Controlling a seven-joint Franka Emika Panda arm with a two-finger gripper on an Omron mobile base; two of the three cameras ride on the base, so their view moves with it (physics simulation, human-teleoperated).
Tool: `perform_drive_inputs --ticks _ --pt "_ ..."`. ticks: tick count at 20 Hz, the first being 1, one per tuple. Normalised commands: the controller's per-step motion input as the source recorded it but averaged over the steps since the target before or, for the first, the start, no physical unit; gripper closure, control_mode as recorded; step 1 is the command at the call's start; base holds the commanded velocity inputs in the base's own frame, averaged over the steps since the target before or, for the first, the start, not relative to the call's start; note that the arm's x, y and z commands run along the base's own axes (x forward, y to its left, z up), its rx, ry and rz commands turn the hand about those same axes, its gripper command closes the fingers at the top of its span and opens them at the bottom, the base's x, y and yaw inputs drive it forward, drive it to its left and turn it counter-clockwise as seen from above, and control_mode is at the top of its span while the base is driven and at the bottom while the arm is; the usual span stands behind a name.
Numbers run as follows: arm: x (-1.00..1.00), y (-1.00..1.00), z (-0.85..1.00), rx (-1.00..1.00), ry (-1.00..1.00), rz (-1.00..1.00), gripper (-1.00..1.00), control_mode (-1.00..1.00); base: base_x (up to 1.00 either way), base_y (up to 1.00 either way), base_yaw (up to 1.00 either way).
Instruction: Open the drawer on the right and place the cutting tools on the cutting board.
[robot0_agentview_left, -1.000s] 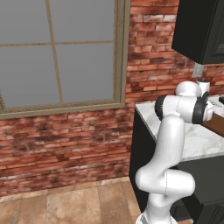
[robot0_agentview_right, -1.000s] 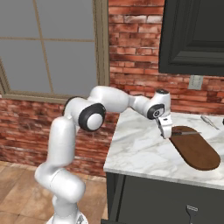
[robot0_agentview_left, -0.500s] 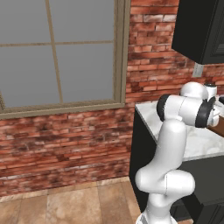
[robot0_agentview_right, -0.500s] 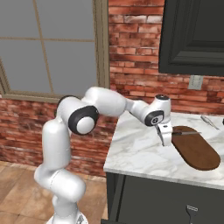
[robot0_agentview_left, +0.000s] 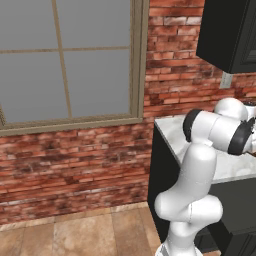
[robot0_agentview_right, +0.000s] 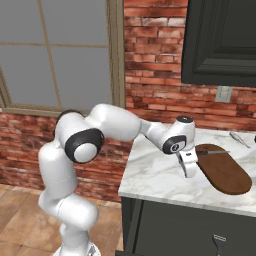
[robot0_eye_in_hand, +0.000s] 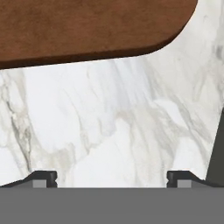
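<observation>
The reddish-brown cutting board (robot0_agentview_right: 225, 172) lies on the marble counter (robot0_agentview_right: 155, 175). One cutting tool (robot0_agentview_right: 211, 151), dark-handled with a thin grey blade, rests across the board's far end. A second slim grey tool (robot0_agentview_right: 240, 139) lies on the marble behind the board. My gripper (robot0_agentview_right: 187, 169) points down over the marble just left of the board, open and holding nothing. In the hand view the open gripper (robot0_eye_in_hand: 111, 177) hangs over bare marble, with the board's rounded end (robot0_eye_in_hand: 87, 26) along the top. The dark drawer under the counter is open.
A small tool with a slotted head lies in the open drawer. A dark wall cabinet (robot0_agentview_right: 220, 40) hangs above the counter, with a wall socket (robot0_agentview_right: 223, 93) on the brick wall behind it. The counter's left end (robot0_agentview_left: 172, 132) stops near the window.
The gripper has come down and toward the counter's front edge, staying just left of the board. The elbow has swung lower and to the left. The jaws stayed open.
</observation>
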Motion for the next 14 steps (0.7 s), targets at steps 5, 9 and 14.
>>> perform_drive_inputs --ticks 5,9,14 --pt "-0.60 0.00 0.00 0.00 0.00 0.06 -1.00 -1.00 0.00 0.00 0.00" --pt "-0.60 0.00 0.00 0.00 0.04 0.08 -1.00 -1.00 0.00 0.00 0.00" --pt "-0.58 0.00 0.00 0.00 0.08 0.10 -1.00 -1.00 0.00 0.00 0.00"
